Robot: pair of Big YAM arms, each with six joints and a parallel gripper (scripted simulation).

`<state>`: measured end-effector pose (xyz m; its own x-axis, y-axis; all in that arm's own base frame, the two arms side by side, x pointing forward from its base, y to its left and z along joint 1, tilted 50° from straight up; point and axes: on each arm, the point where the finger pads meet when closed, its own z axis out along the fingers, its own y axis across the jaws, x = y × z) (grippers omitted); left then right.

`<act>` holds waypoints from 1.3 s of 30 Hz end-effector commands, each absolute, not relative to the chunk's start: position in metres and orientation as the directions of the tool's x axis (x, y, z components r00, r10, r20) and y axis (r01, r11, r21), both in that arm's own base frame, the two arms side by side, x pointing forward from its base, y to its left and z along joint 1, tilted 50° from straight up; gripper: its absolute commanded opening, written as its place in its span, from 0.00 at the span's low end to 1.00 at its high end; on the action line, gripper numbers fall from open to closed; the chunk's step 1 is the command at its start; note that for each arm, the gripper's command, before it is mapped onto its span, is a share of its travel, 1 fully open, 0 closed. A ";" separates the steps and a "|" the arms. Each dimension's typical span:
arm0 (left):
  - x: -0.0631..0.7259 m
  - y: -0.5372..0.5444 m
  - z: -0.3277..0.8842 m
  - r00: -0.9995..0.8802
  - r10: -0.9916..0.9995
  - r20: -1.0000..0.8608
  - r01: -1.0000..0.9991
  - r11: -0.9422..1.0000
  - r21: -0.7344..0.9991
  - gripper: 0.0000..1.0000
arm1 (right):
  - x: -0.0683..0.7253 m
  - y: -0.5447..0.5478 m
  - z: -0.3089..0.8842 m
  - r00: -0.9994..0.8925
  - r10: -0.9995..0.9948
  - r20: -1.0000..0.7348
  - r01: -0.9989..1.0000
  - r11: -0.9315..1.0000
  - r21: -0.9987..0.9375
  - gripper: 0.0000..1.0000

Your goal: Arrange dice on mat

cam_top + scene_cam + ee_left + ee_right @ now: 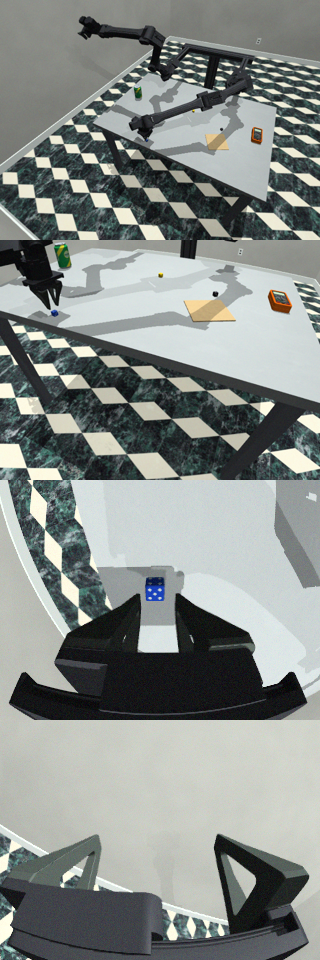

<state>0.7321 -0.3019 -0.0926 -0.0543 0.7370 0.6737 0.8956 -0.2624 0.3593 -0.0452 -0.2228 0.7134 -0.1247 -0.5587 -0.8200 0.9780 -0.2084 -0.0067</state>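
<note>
A blue die (147, 140) (54, 313) (155, 591) rests on the table near its front edge. One face shows five white pips in the left wrist view and a darker face adjoins it. My left gripper (146, 139) (53, 307) (157, 600) is part open and empty, its tips just above and beside the blue die. A yellow die (193, 110) (160, 275) lies mid-table. A black die (221, 129) (215, 293) lies just behind the tan mat (217, 144) (224, 314), off it. Their pips are too small to read. My right gripper (82, 36) (157, 840) is wide open and empty, high beyond the table.
A green and yellow can (138, 91) (62, 256) stands on the table's far left. An orange multimeter (256, 135) (279, 299) lies right of the mat. My left arm (178, 109) stretches across above the table, and its shadow crosses the table surface.
</note>
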 end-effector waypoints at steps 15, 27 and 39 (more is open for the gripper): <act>0.745 -0.289 -0.088 -0.075 0.742 0.667 0.897 -0.242 0.371 0.30 | -0.044 -0.196 0.746 -0.135 -0.608 -0.783 0.976 -0.217 0.000 1.00; 0.746 -0.289 -0.087 -0.073 0.741 0.668 0.898 -0.244 0.368 0.30 | -0.044 -0.196 0.746 -0.135 -0.608 -0.783 0.976 -0.217 0.000 1.00; 0.747 -0.288 -0.086 -0.071 0.740 0.669 0.898 -0.245 0.367 0.30 | -0.044 -0.196 0.746 -0.135 -0.608 -0.783 0.976 -0.217 0.000 1.00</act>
